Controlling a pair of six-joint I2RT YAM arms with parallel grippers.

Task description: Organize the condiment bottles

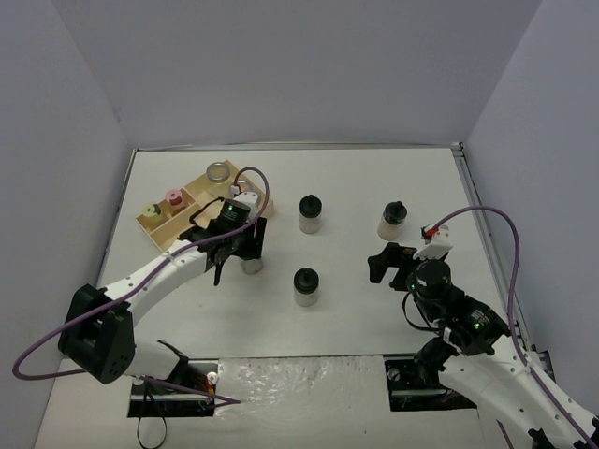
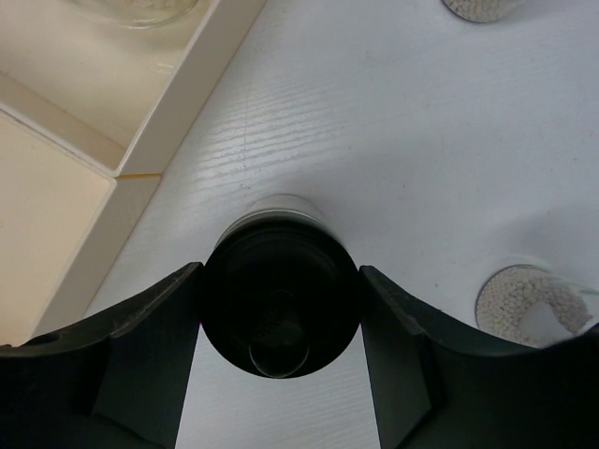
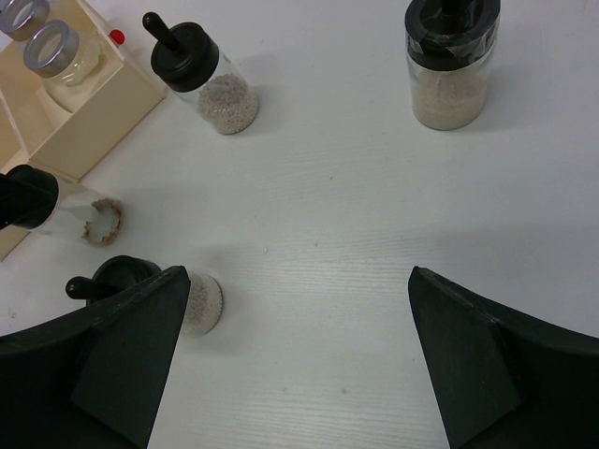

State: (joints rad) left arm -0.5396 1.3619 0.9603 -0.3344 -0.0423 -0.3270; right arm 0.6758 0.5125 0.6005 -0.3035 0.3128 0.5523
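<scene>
My left gripper (image 1: 240,251) is shut on the cap of a black-capped jar (image 2: 281,299), just right of the pale wooden tray (image 1: 161,227). I cannot tell whether the jar rests on the table. This jar also shows in the right wrist view (image 3: 65,213). Three more black-capped jars stand on the table: one (image 1: 310,213) at the middle back, one (image 1: 306,286) at the middle front, one (image 1: 393,220) at the right. The tray holds a yellow-green-capped jar (image 1: 150,211), a pink-capped jar (image 1: 174,197) and two silver-lidded jars (image 3: 56,51) (image 3: 19,14). My right gripper (image 1: 386,265) is open and empty.
The tray's near compartments (image 2: 47,206) hold nothing. The table's side edges and grey walls bound the space. Cables loop over both arms.
</scene>
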